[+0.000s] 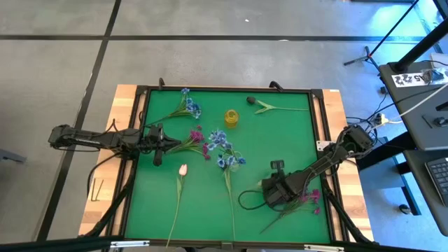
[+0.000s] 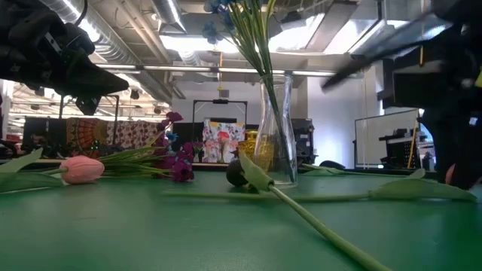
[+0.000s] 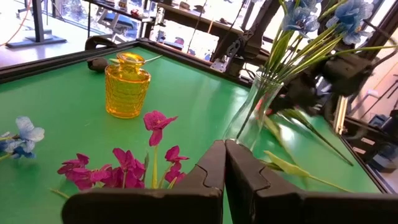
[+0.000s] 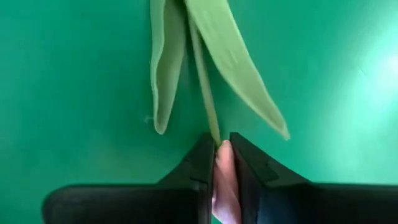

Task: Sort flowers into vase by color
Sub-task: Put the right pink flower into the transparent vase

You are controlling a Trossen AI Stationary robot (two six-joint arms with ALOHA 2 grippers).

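My right gripper [image 1: 273, 192] stands near the table's right near corner, shut on a tulip with a pale pink bud [image 4: 224, 177] and green leaves [image 4: 230, 62]. My left gripper [image 1: 166, 143] is at the left, shut and empty, raised above a magenta spray [image 1: 197, 138] that lies on the mat; the spray also shows in the left wrist view [image 3: 124, 165]. A clear vase [image 2: 275, 128] holds blue sprays [image 1: 224, 148] upright. A white-pink tulip [image 1: 183, 169], a blue spray [image 1: 187, 106], a dark tulip [image 1: 250, 100] and a second magenta spray [image 1: 308, 197] lie on the mat. My right gripper pinches the tulip between its two fingers where the stem meets the bud [image 4: 216, 138]. The fingers [image 4: 199, 158] point down at the mat, and the stem runs straight on past their tips. The bud sits back between the fingers. I cannot tell whether the leaves rest on the mat.
A small yellow vase [image 1: 232, 117] stands behind the clear vase toward the far edge. A long green stem [image 1: 230, 203] lies on the mat toward the near edge. A raised black frame [image 1: 140, 168] borders the green mat. Cables [image 1: 245, 199] loop by the right arm.
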